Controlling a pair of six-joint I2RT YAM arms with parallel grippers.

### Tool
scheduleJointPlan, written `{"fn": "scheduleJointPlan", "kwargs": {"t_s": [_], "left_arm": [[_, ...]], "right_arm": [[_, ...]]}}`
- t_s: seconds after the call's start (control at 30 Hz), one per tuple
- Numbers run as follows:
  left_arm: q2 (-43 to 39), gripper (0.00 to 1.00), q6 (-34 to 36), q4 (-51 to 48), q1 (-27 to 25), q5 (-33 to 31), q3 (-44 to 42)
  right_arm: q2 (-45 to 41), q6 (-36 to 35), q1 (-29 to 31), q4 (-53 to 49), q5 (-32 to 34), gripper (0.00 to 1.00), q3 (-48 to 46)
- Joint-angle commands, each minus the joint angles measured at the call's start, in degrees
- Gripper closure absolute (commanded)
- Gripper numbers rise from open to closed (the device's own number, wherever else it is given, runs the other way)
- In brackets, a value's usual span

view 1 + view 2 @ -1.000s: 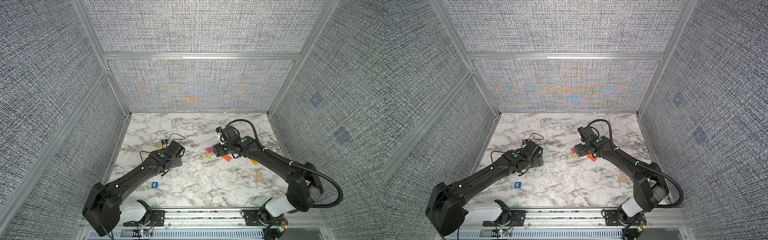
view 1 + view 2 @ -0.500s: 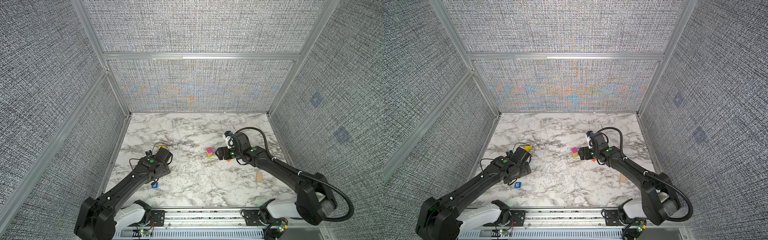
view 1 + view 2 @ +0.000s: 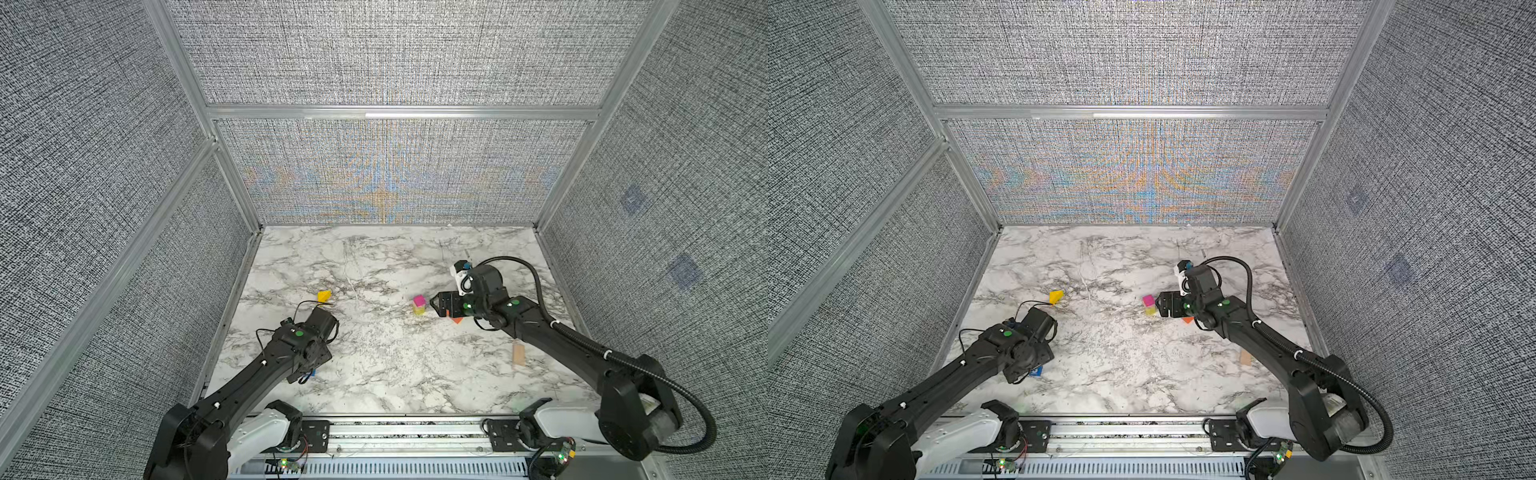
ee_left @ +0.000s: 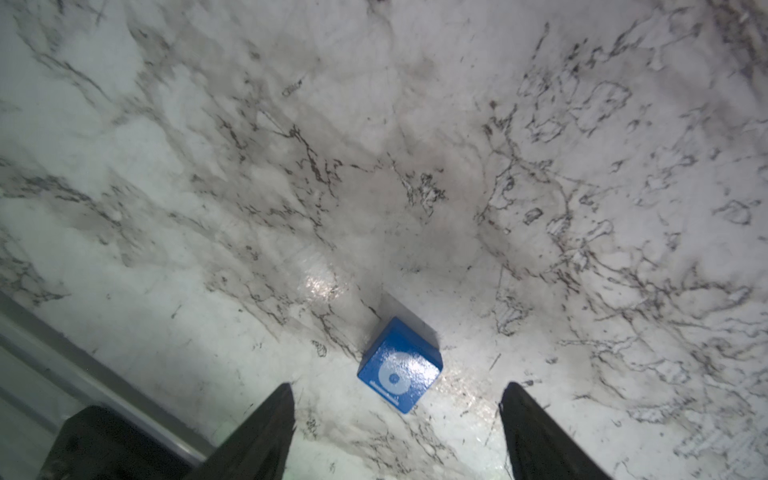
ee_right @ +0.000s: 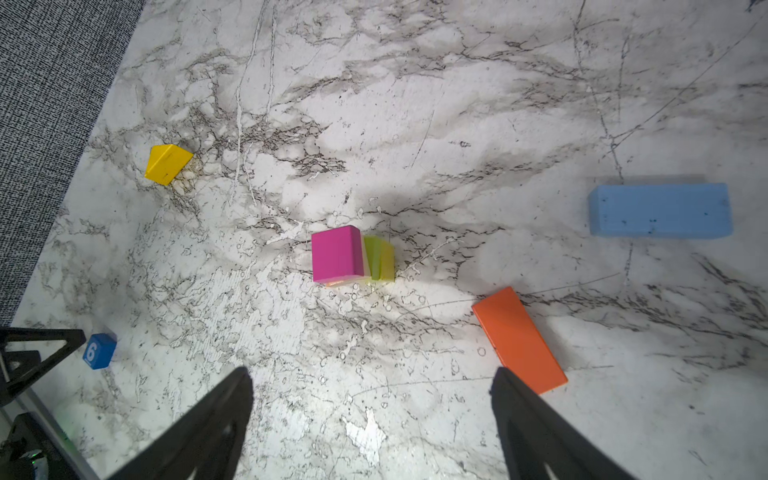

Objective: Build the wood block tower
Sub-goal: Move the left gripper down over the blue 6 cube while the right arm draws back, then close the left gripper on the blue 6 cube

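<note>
In both top views the tower [image 3: 419,306] stands mid-tabletop [image 3: 374,374], magenta over yellow-green, with the right tool [image 3: 435,302] just beside it. One yellow wedge [image 3: 324,295] lies well to its left, and one plain plank [image 3: 518,354] lies near the right edge. One orange slab [image 3: 457,320] peeks from under the right arm. The blue "6" cube [image 3: 1036,371] is only a sliver below the left arm.

The left wrist view shows the left tool [image 4: 397,390]. Its jaws are spread and released, with the blue "6" cube on the tabletop between the tips, untouched.

The right wrist view adds one blue slab [image 5: 660,210], which neither top view shows, lying apart from the orange slab. The right tool's jaws are spread and empty.
</note>
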Motion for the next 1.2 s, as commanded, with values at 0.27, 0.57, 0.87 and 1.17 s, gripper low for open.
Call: {"fn": "scheduleJointPlan", "kwargs": {"t_s": [0.27, 0.57, 0.87, 1.17], "left_arm": [[5.0, 0.20, -7.9, 3.1, 2.1, 1.9, -2.0], [0.7, 0.27, -13.2, 3.8, 2.7, 1.2, -3.2], [-1.2, 0.31, -13.4, 3.7, 3.2, 1.8, -4.3], [2.4, 0.33, -13.3, 9.1, 3.9, 4.4, -6.1]], "right_arm": [[-3.3, 1.8, 0.0, 2.9, 0.5, 0.03, -2.0], [-3.5, 2.0, 0.0, 3.1, -0.5, 0.02, -2.1], [-2.9, 2.0, 0.0, 3.4, -1.7, 0.02, -2.1], [-2.6, 2.4, 0.0, 4.3, -2.5, 0.02, -2.5]]}}
